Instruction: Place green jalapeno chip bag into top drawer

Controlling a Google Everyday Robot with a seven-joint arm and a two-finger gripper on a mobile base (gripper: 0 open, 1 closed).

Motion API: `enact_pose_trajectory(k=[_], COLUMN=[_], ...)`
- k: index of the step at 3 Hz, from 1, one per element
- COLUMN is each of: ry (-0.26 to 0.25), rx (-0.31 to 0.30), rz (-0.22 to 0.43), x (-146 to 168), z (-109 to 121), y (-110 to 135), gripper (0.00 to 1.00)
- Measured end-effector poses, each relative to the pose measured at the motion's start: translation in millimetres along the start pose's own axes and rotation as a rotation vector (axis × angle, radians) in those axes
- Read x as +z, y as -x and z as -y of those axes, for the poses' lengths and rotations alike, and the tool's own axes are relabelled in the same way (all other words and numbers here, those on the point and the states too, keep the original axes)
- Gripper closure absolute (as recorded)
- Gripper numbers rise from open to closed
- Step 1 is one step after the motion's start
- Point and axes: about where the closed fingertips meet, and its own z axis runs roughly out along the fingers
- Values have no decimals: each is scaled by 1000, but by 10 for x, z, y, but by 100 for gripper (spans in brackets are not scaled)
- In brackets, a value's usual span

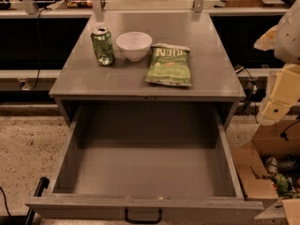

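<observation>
The green jalapeno chip bag (169,65) lies flat on the grey cabinet top (117,78), right of centre, near the front edge. The top drawer (150,168) below it is pulled fully open toward me, with nothing showing inside. Its black handle (143,216) is on the front panel at the bottom of the view. My gripper (276,108) is at the right edge of the view, beside the cabinet and apart from both bag and drawer, holding nothing that I can see.
A green soda can (102,46) and a white bowl (134,45) stand on the cabinet top, left of the bag. An open cardboard box (262,172) with trash sits on the floor to the drawer's right. A shelf rail runs behind the cabinet.
</observation>
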Motion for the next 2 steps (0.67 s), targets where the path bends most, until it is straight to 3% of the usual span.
enact_pose_trajectory(k=[1,2], ry=[0,18], rx=[0,-1], rz=[0,60], x=[0,67], z=[0,187], y=[0,182], gripper=[0,0])
